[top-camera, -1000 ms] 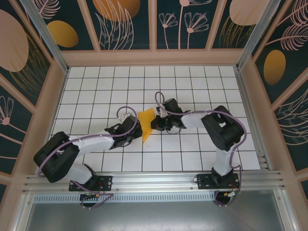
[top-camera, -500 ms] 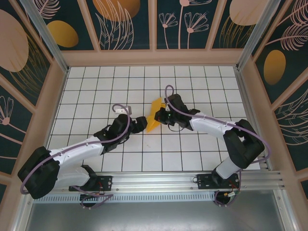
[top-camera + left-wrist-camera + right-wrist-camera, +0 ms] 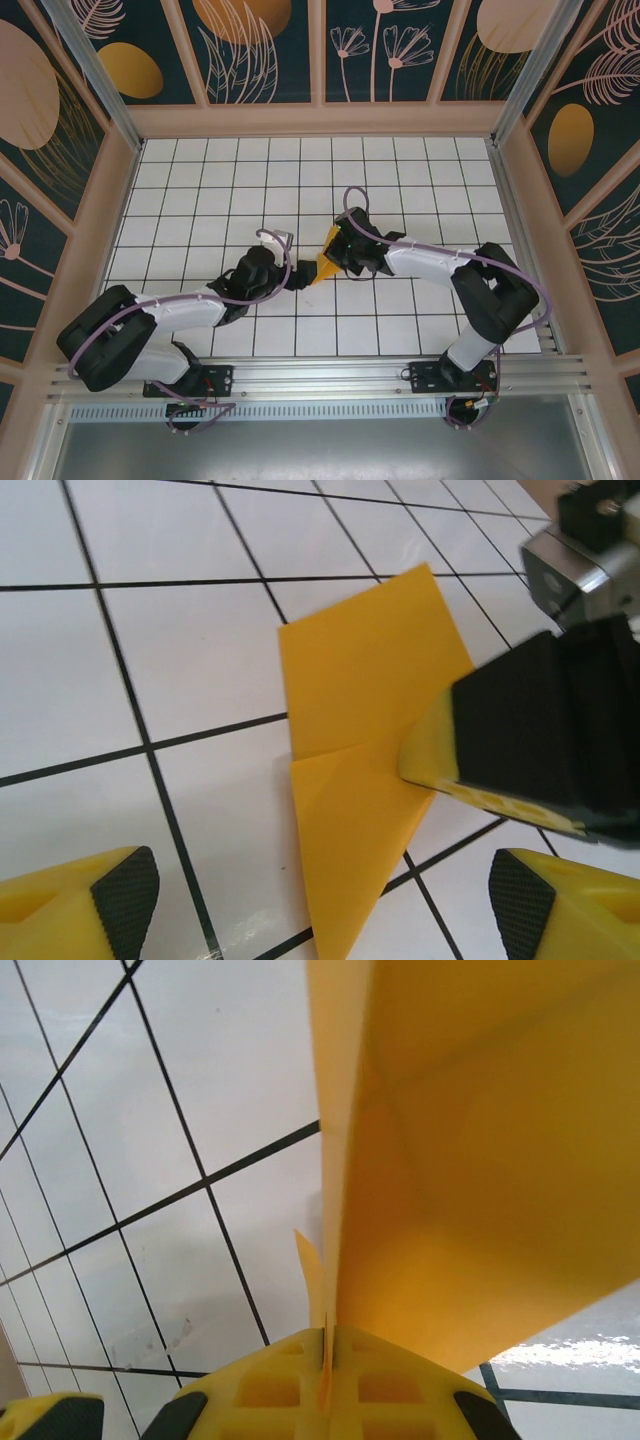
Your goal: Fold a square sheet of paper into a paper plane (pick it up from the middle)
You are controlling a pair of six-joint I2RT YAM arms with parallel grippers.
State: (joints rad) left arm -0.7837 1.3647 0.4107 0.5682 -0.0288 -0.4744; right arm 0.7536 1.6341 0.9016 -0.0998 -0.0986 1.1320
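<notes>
The top view places the folded orange-yellow paper [image 3: 322, 262] near the middle of the white grid table [image 3: 200, 180], between the left gripper [image 3: 300, 272] and the right gripper [image 3: 336, 256]. The jaws themselves are too small to read there.

The left wrist view supplies the detail. The left gripper [image 3: 320, 905] has its yellow fingertips [image 3: 110, 890] spread wide, one at each lower corner of the frame. They stand on either side of the paper's narrow end without touching it. A black-padded finger of the right gripper presses on the paper's right edge, and a crease crosses the sheet at that height.

The right wrist view shows the grip itself. The right gripper [image 3: 325, 1380] has its jaws pressed together on the paper [image 3: 480, 1160], whose edge rises from the slot between the yellow fingers.

From above, the paper's long axis runs from far right to near left. Its pointed tip aims toward the left gripper and the table's near edge. Whether the tip touches the tiles cannot be told.
</notes>
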